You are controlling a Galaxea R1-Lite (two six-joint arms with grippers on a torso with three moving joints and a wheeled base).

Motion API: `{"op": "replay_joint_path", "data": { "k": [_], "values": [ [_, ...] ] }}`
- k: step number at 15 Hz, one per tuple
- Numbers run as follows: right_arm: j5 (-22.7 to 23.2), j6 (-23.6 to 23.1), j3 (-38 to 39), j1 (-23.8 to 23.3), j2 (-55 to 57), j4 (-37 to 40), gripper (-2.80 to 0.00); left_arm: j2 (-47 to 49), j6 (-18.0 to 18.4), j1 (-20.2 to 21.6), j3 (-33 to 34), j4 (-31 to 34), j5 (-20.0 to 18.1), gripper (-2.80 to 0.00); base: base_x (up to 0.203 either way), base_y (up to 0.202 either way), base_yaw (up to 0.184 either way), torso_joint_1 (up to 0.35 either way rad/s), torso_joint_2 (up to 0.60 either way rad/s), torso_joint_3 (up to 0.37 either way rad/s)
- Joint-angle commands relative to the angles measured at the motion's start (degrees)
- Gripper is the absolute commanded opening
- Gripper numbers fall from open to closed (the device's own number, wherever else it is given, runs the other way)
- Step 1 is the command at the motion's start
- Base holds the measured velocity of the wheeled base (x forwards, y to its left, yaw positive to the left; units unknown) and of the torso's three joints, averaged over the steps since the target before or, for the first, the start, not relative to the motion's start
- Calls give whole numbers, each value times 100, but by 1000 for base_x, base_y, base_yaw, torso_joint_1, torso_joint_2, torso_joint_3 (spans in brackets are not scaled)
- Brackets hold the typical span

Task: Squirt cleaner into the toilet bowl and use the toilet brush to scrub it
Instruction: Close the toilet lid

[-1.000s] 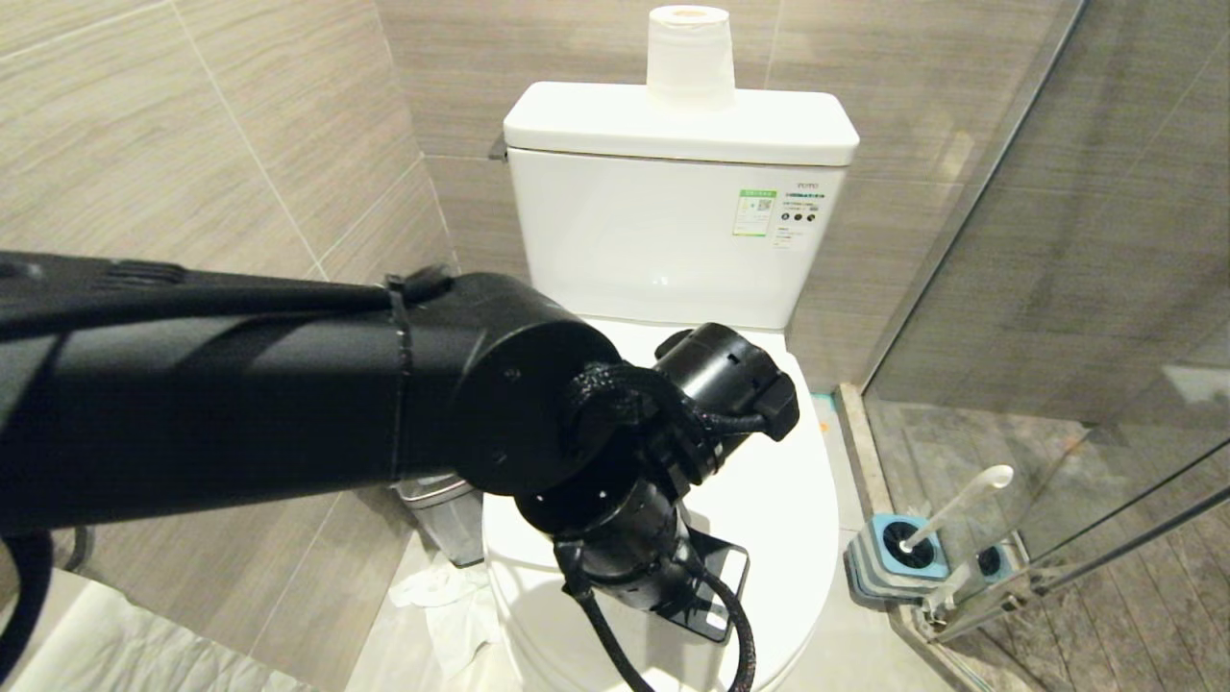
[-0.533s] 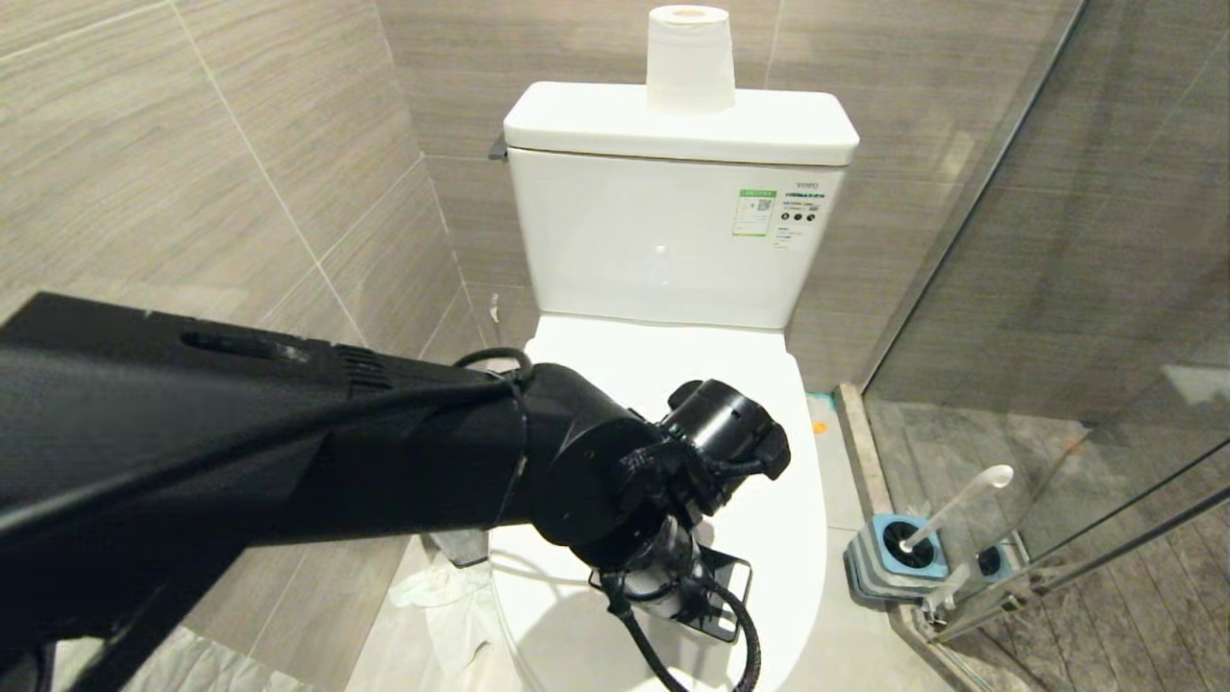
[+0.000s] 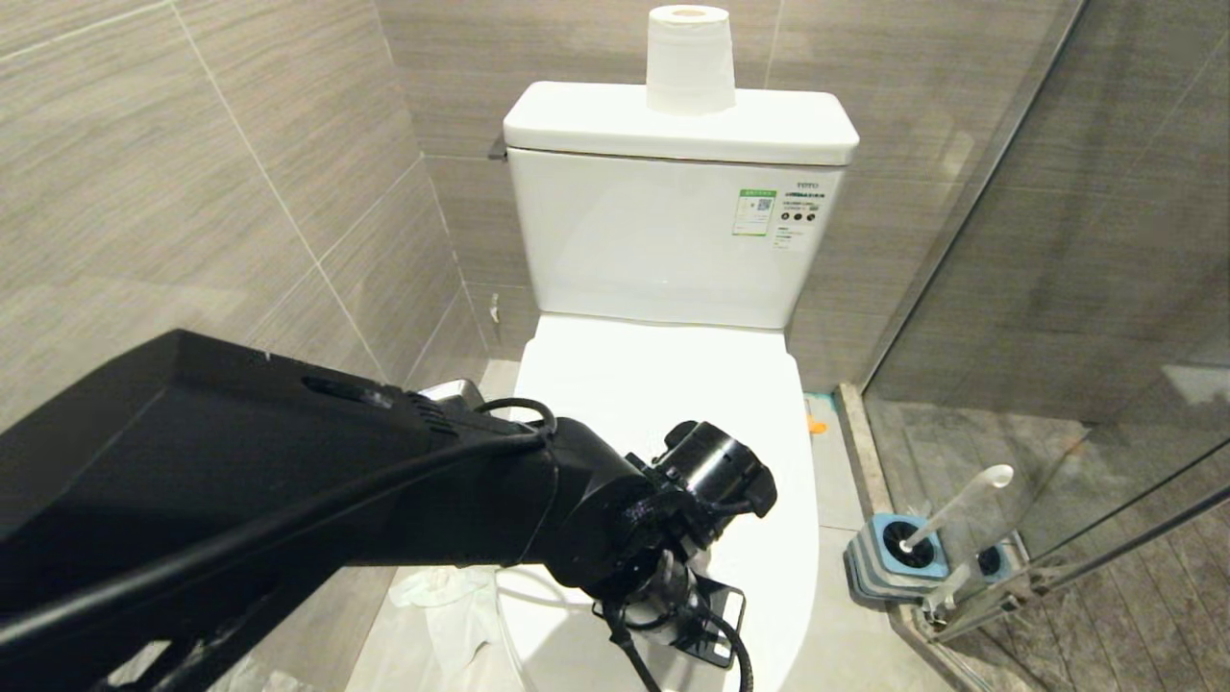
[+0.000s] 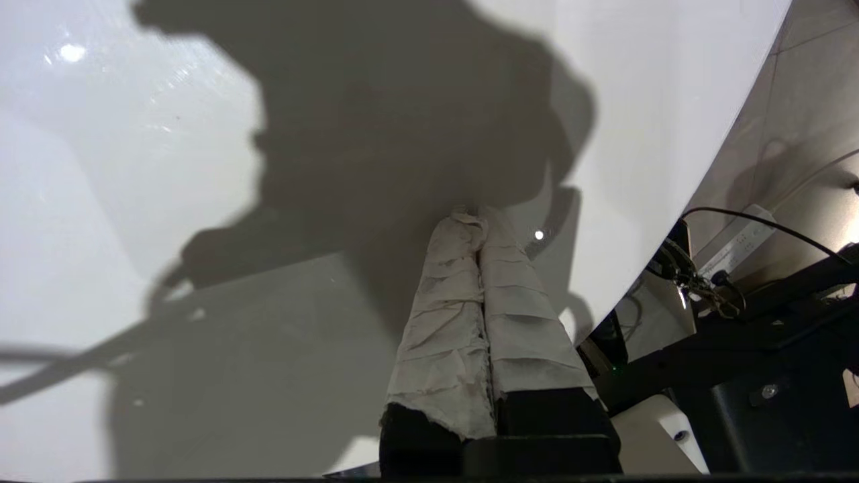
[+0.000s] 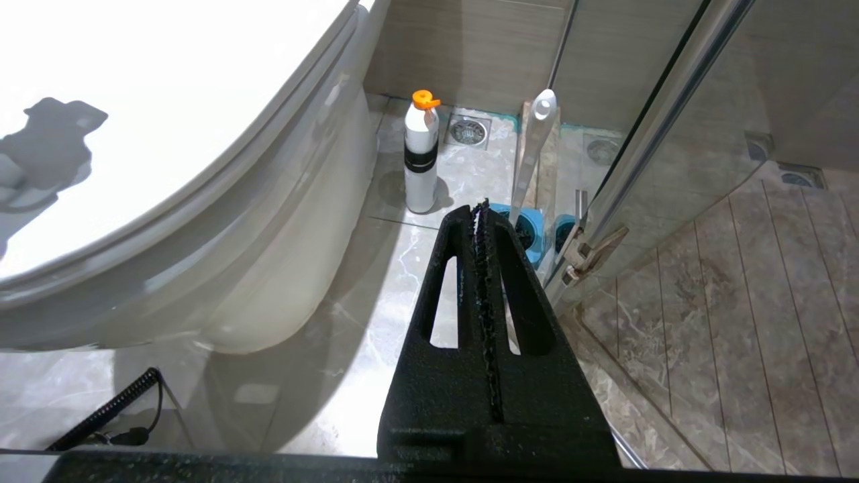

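white toilet bowl straight ahead in head view, lid down, glossy and closed over the basin. cistern behind it against the grey tiled wall, toilet paper roll standing on its top, green-and-white sticker on its front. left arm reaching in from the left across the lid, left gripper pointing down at the lid near its front edge, white-wrapped fingers pressed together with nothing between them, tips just above or touching the lid; cannot tell which. dark shadow of the arm spread on the lid around the tips. toilet brush on the floor to the right of the toilet, slim white handle leaning out of a square blue-and-grey holder, beside the glass shower partition. same brush handle seen upright in right wrist view. white bottle with orange cap standing on the floor between toilet base and brush. right gripper low at the right side of the toilet, fingers closed flat against each other, empty, well apart from brush and bottle. crumpled white paper on the floor left of the toilet base. top of a steel bin showing just behind the left arm.
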Motion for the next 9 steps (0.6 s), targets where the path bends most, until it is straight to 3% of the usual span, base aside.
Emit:
{"op": "replay_joint_path", "data": {
  "k": [1, 5, 9],
  "values": [
    [0, 0, 0, -3, 5, 2, -280, 99, -16, 15, 6, 17, -21, -280, 0, 0, 0, 0, 0, 0],
    [0, 0, 0, 4, 5, 2, -280, 264, -7, 73, 12, -327, -46, -280, 0, 0, 0, 0, 0, 0],
    [0, 0, 0, 4, 5, 2, -280, 277, -95, 130, 12, -344, -337, -280, 0, 0, 0, 0, 0, 0]
  ]
}}
